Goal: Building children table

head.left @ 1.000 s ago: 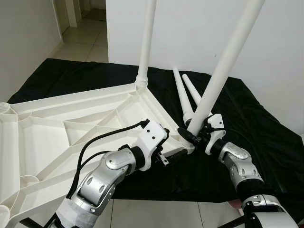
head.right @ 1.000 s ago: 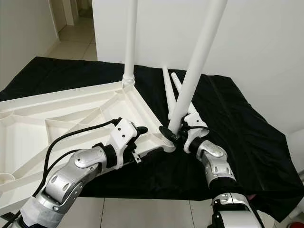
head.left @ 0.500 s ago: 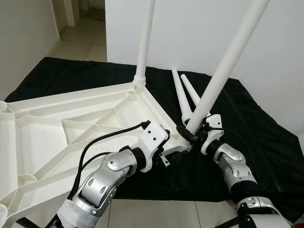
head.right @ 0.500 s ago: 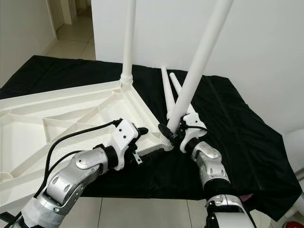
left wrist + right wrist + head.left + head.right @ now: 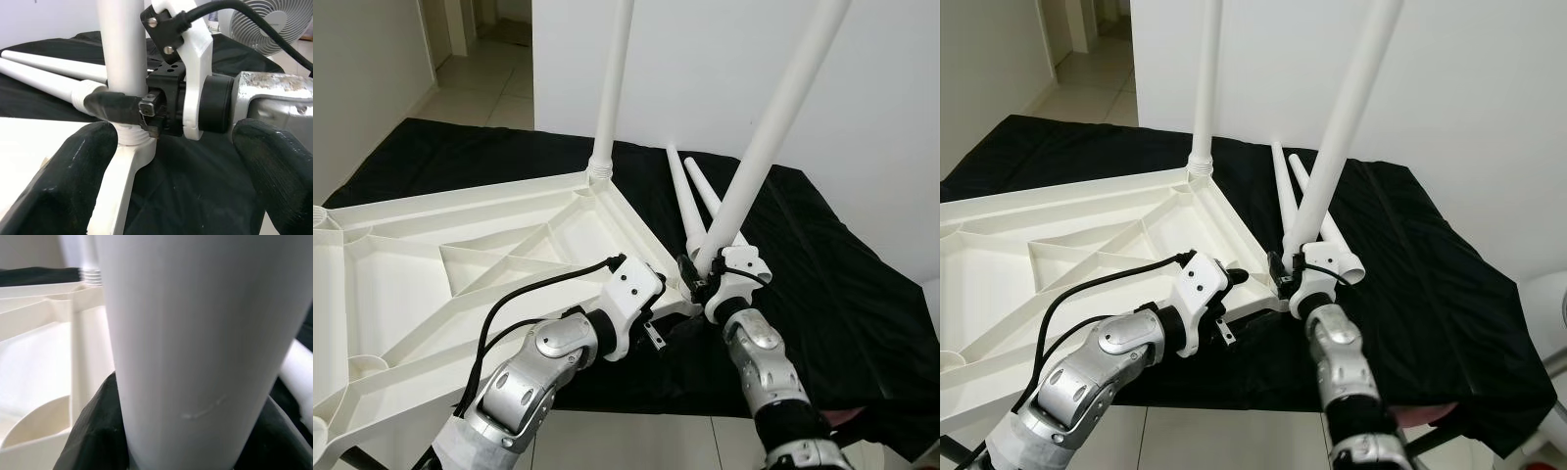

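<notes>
tabletop (image 5: 460, 264), white, lies underside up on a black cloth (image 5: 842, 284); i see its ribs facing me. one leg (image 5: 612, 88) stands upright in the far corner socket. a second leg (image 5: 773, 127) stands upright at the near corner (image 5: 129, 147), its foot at the socket. my right end effector (image 5: 697, 276) is pinching this leg just above its base, black fingers (image 5: 115, 106) pressed on the shaft. my left end effector (image 5: 171, 161) hovers just beside the same corner, fingers spread wide and holding nothing. two spare legs (image 5: 690, 196) lie together on the cloth behind the corner. a fan (image 5: 264, 22) stands beyond.
</notes>
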